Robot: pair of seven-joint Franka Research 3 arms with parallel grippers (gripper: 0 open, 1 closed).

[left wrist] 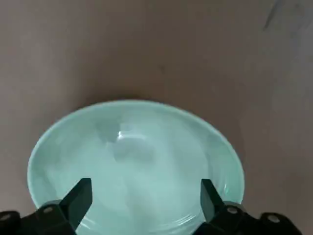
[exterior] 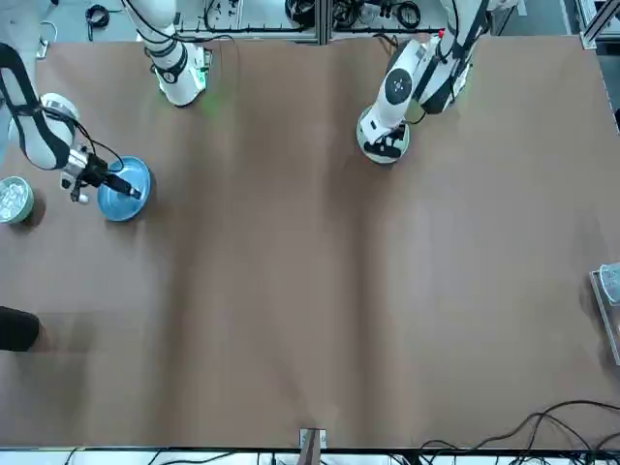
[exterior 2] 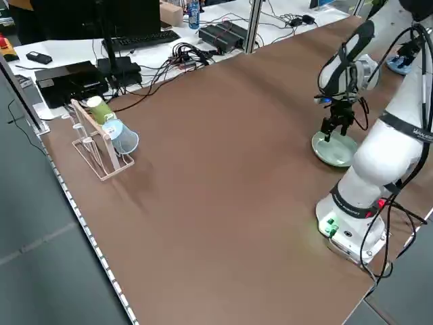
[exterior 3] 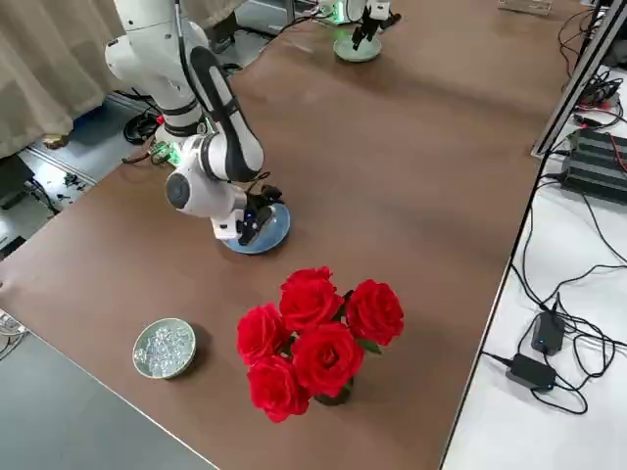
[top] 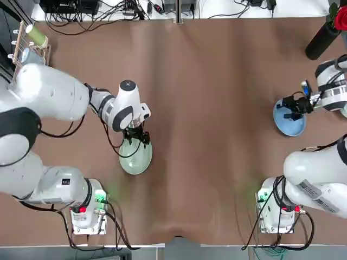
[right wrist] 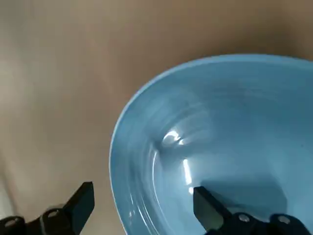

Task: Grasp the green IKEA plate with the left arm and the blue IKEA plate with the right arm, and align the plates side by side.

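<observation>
Cup rack: one rack (top: pixel 19 47), two cups—one green (top: pixel 37 36), one blue (top: pixel 30 56).
Left tool (left wrist: pixel 146 180): spread, grasping nothing; both tips sat over the plate, so closing could have skidded across smooth glaze.
Green IKEA plate (top: pixel 136 162): one, on the bench (top: pixel 217 162) beneath the left tool.
Blue IKEA plate (top: pixel 290 126): one, well apart at right, under the right tool.
Right tool (right wrist: pixel 145 186): parted, unclenched; its off-centre straddle of the rim risked shoving or tipping the plate.
Vase (top: pixel 322 41): one, far right.
</observation>
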